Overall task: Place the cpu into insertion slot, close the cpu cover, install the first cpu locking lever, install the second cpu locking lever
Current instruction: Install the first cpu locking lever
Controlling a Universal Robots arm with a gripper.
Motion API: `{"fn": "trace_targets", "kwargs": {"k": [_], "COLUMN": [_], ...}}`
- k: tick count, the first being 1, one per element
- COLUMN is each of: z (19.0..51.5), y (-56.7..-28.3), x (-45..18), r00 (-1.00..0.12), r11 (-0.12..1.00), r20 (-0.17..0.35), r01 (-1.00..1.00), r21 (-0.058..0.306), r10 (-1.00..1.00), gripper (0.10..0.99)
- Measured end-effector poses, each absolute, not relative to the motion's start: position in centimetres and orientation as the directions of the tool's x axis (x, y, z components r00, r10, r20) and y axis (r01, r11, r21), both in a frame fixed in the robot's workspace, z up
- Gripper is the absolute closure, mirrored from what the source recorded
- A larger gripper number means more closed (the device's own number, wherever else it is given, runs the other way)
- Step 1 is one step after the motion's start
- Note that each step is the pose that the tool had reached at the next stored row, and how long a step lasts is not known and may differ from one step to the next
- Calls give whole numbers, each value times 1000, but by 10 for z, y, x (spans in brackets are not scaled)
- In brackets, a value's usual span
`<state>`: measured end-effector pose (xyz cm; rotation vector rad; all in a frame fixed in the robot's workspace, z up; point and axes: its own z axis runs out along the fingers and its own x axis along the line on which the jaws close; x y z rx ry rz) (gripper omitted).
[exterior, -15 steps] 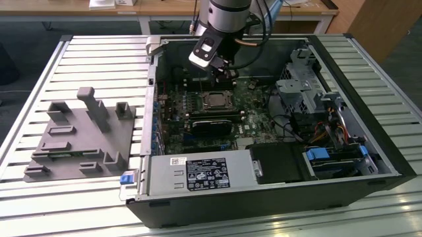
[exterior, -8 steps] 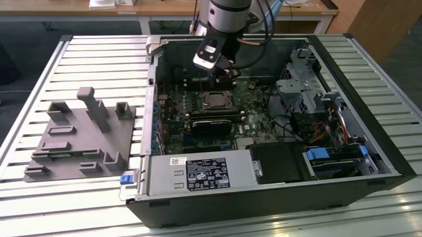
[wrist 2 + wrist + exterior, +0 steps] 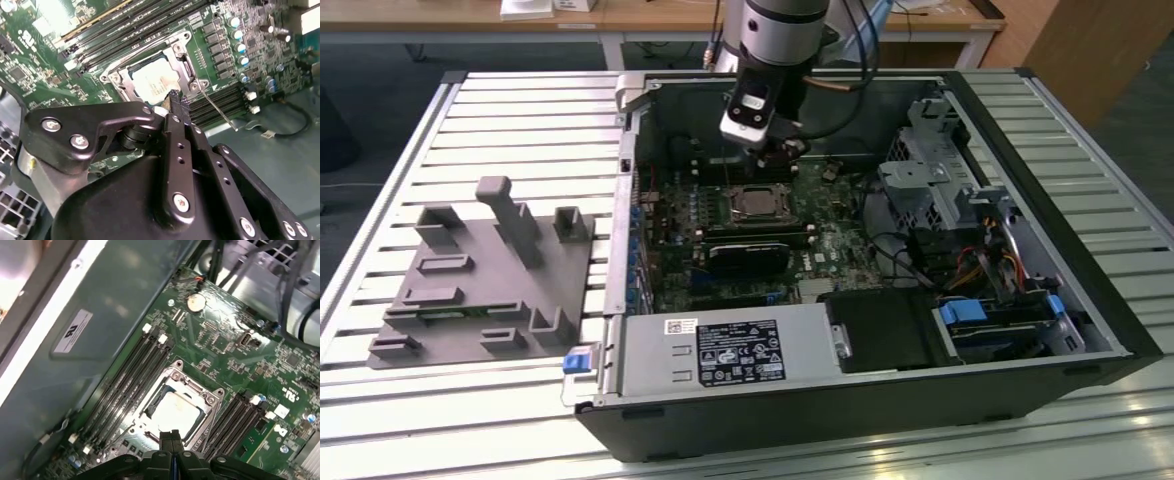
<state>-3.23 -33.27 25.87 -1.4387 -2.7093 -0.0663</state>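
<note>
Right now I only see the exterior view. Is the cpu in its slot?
Observer: Yes, it's seated. In both wrist views the cpu lies flat, silver top up.
Operator: Is the cover down?
Observer: It looks down. In the first wrist view the cover lies as a frame around the cpu.
Operator: What's the gripper doing?
Observer: In the second wrist view the gripper has its tips by the cpu's edge, pressed together, holding nothing.
</note>
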Motion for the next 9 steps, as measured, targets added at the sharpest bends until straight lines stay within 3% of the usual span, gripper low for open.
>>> {"fn": "trace_targets", "kwargs": {"k": [9], "z": [259], "y": [-333], "x": [-32], "r00": [-636], "r11": [638], "r20": [84], "r01": [770], "r21": [5], "r10": [767], "gripper": [980]}}
